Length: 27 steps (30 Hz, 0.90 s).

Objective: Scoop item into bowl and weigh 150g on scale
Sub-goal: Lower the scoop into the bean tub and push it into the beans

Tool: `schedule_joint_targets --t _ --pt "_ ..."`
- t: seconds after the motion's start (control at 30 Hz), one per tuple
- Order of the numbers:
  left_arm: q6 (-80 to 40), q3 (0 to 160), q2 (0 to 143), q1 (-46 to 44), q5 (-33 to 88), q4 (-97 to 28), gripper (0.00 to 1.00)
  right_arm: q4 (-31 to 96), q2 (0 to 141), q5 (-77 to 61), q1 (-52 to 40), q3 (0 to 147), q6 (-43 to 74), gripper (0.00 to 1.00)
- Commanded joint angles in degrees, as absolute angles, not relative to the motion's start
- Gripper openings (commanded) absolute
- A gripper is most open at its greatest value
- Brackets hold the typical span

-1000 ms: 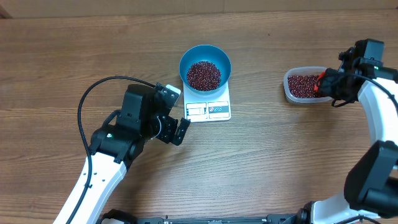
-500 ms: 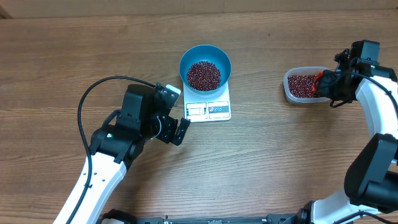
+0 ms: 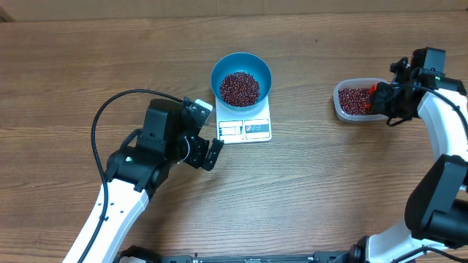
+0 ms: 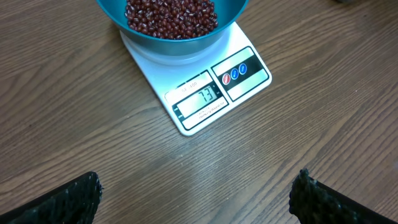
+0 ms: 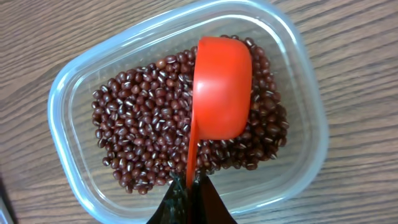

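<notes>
Right pincer [image 5: 188, 196] edged its smooth orange scoop [image 5: 221, 87] over grainy beans [image 5: 140, 127].

We see a blue bowl [image 3: 219, 66] at the far centre, holding dark red-brown beans [image 3: 240, 88], many flecked with a small pale streak. The scale [image 4: 200, 99] is white, with a pale grey display showing dark digits and red and blue round marks to its right. At the right, the scoop [image 5: 222, 87] is bright orange-red and the tub [image 5: 298, 74] is clear and colourless. The table [image 3: 329, 183] is brown wood with long streaky grain. The left arm [image 3: 157, 139] and right arm [image 3: 439, 120] are black and white.
</notes>
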State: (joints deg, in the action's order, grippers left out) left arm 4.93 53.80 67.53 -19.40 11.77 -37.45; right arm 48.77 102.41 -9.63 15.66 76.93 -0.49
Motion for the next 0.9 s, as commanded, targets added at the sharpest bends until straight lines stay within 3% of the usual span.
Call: schedule_joint_targets --t 0.0,0.87 --pt "6.22 53.45 67.51 -19.14 11.57 -37.26 0.99 49.21 103.22 -11.92 15.70 77.21 -2.04 0.04" --pt "6.22 53.45 67.51 -19.14 11.57 -37.26 1.00 51.64 103.22 -20.99 15.73 77.21 -5.02 0.04"
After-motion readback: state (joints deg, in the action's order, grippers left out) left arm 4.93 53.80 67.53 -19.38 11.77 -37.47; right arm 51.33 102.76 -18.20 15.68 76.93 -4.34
